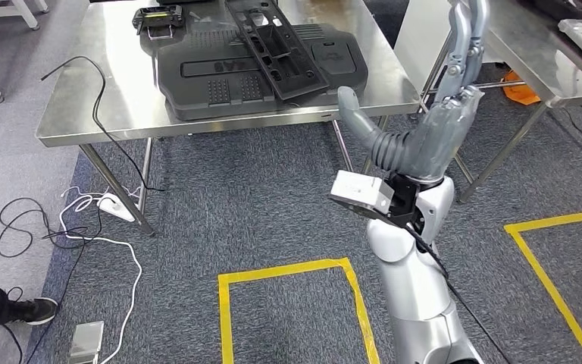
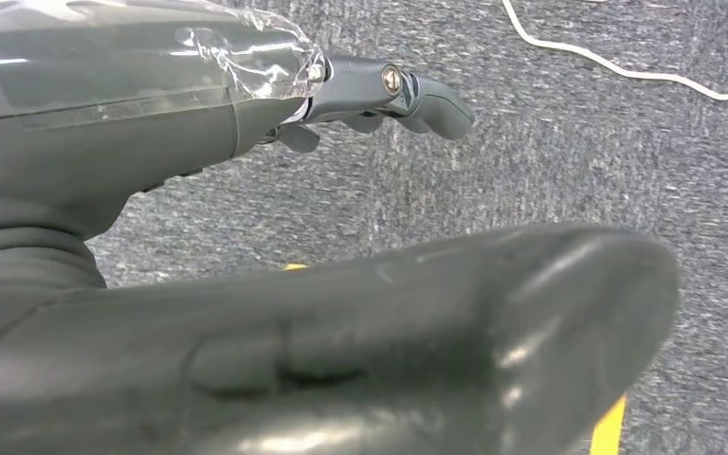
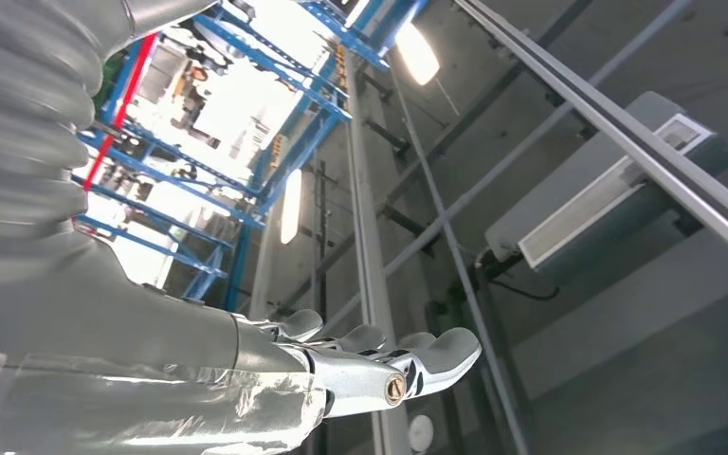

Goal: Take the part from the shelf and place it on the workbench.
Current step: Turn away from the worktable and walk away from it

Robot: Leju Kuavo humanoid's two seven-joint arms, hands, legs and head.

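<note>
- The right hand (image 1: pixel 455 98) is raised at about 1 o'clock in the head view, fingers stretched straight up and lying close side by side, thumb standing off toward 10 o'clock; it holds nothing.
- In the right wrist view the same hand (image 3: pixel 379 365) points up at a ceiling with blue beams (image 3: pixel 275 142) and strip lights, fingers extended together.
- The left hand (image 2: pixel 246 237) hangs over grey carpet (image 2: pixel 550 142) in the left wrist view; the thick thumb crosses the foreground and the darker fingers reach out straight, with nothing between them (open, as far as can be seen).
- The part (image 1: pixel 261 64), a large black moulded panel, lies flat on the steel workbench (image 1: pixel 106 76) at 11 o'clock, with a long narrow black piece (image 1: pixel 273 42) resting diagonally across it.
- A small black device (image 1: pixel 158 19) sits on the bench just beside the panel's far-left corner.
- Yellow tape squares (image 1: pixel 295 303) mark the floor at 6 o'clock, cables (image 1: pixel 68 220) trail at 8 o'clock.
</note>
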